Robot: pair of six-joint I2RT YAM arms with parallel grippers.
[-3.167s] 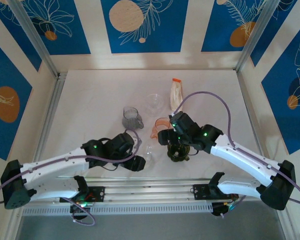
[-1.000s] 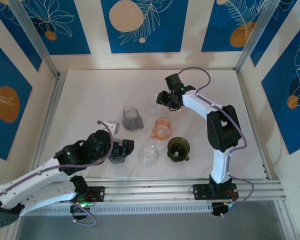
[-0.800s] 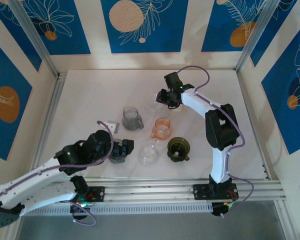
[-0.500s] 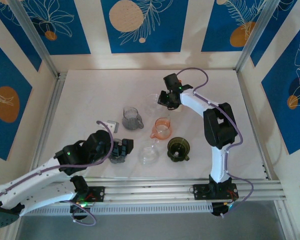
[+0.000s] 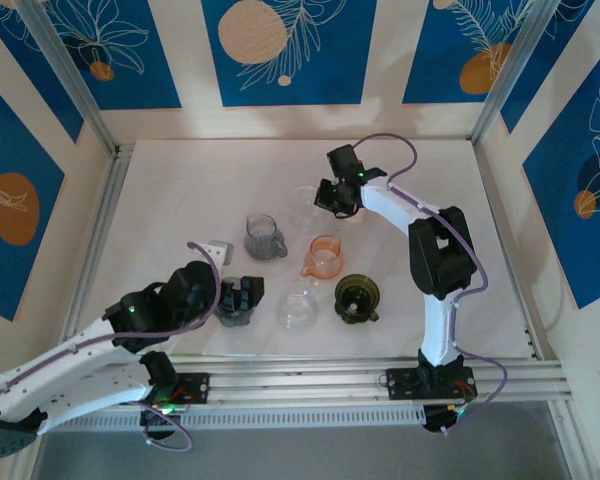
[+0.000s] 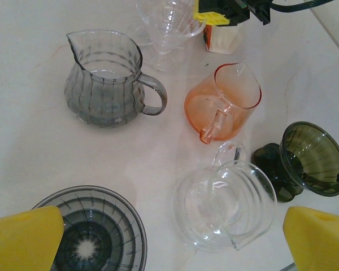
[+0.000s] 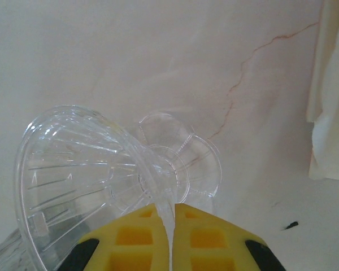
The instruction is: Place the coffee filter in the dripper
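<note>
- Change since a second before: right gripper [image 7: 170,217], then half open at the clear dripper [image 7: 85,164], had shut, fingers pinched on a thin clear part of it; which part, not clear.
- Change over three seconds: right arm had gone from the green dripper [image 5: 358,297] to the far middle of the table [image 6: 34,141]; left arm had swung so that its gripper lay further left.
- Left gripper [image 6: 169,243]: fingers spread wide, holding nothing, above the grey dripper [image 6: 96,237] and the clear pitcher [image 6: 226,206].
- Drippers, three: clear, far, upright, mouth up; green, near right, also upright, mouth up; grey, near left, mouth up.
- Pitchers, three: grey [image 6: 104,76], left; orange [image 6: 226,99], middle; clear, near, between the grey and green drippers.
- Filter pack [image 7: 330,84], one: on the table at the far side, just right of the clear dripper, apart from it, outside every dripper.
- Contents: the pitchers showed only their own glass and the table through it; the grey dripper showed its ribs and centre hole.
</note>
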